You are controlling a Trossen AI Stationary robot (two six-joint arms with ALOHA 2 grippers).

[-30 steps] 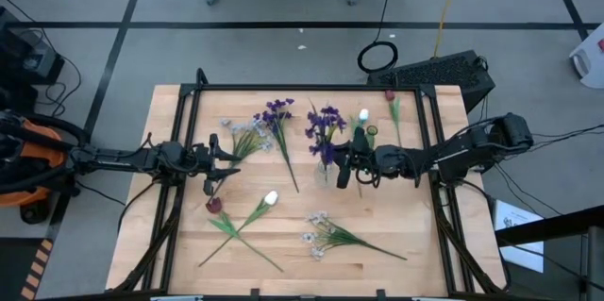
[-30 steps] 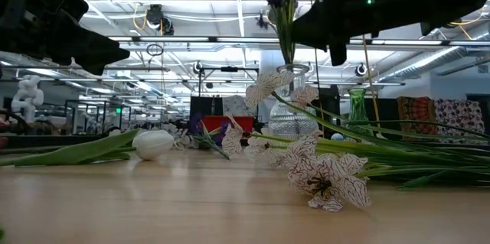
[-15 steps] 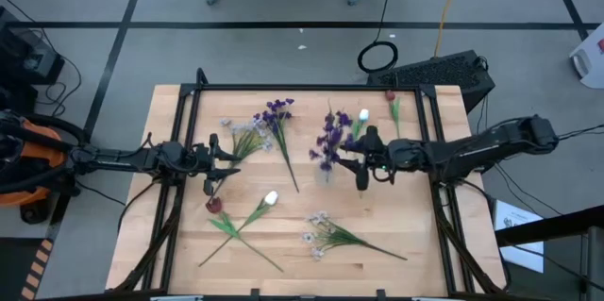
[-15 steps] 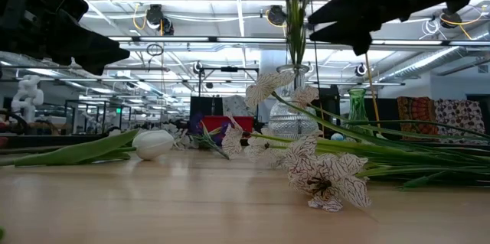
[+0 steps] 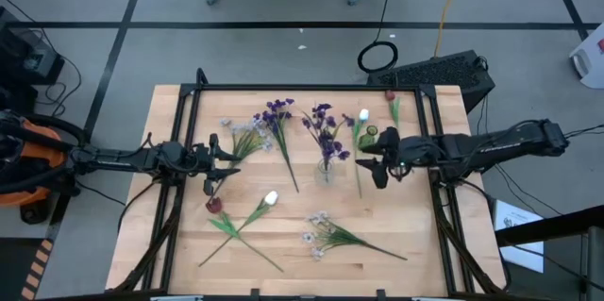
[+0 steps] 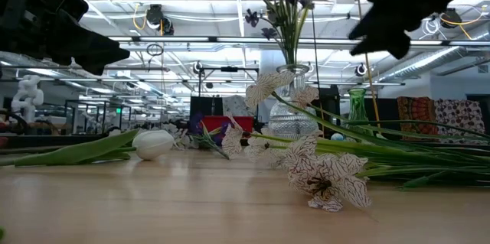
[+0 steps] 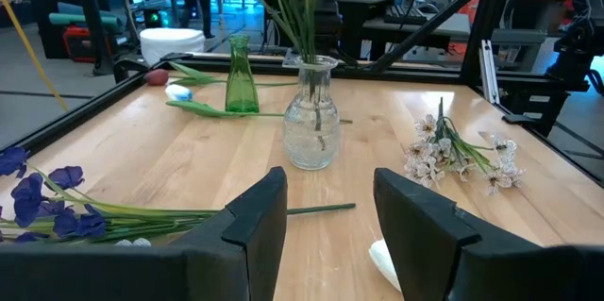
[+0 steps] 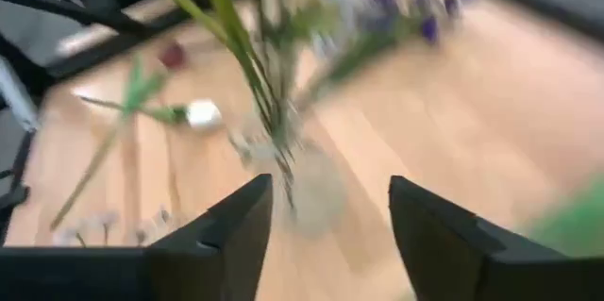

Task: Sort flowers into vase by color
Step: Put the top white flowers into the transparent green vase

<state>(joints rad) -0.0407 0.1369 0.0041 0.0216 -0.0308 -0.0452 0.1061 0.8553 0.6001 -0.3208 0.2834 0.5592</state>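
Note:
A purple sprig (image 5: 325, 131) stands with its stem in the clear glass vase (image 5: 326, 172) at the table's middle. My right gripper (image 5: 370, 158) hovers open just right of that vase, which shows blurred beyond its fingers (image 8: 283, 164) in the right wrist view. A small green vase (image 5: 371, 132) stands beside it. On the table lie another purple sprig (image 5: 277, 112), pale blossoms (image 5: 241, 133), a white tulip (image 5: 271, 197), a dark red tulip (image 5: 214, 205) and a pale white-blue sprig (image 5: 323, 232). My left gripper (image 5: 225, 155) waits open at the left, above the table.
A white tulip (image 5: 363, 115) and a red tulip (image 5: 389, 96) lie at the far right by the green vase. A black frame rail (image 5: 311, 87) borders the table. Bare wood shows along the near edge (image 5: 377, 277).
My right gripper has opened and let go of the purple sprig, then drawn back toward the table's right edge. The sprig, held above the clear vase a second ago, now stands in it by its stem, its blossoms spread.

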